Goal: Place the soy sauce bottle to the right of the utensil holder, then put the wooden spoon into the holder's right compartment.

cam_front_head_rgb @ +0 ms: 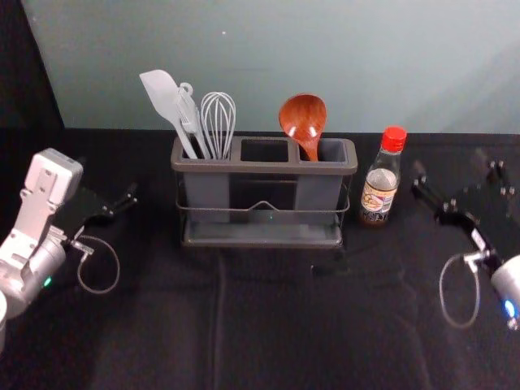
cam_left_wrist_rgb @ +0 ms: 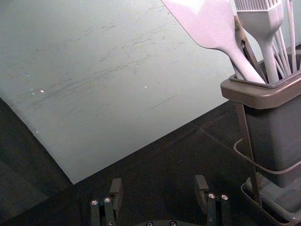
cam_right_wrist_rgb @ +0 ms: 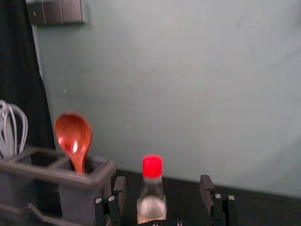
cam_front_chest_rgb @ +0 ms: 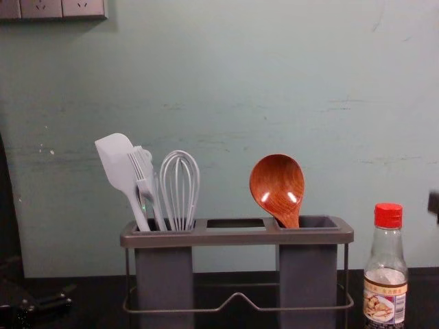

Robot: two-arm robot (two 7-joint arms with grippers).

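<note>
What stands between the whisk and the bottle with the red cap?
The wooden spoon, bowl up, in the right compartment of the utensil holder. The chest view shows this.

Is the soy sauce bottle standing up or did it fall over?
Standing up: the soy sauce bottle is upright, with its red cap on top and its label facing front.

The bottle cap is red, the spoon reddish-brown, the holder grey.

Only illegible small characters on the label of the soy sauce bottle
</note>
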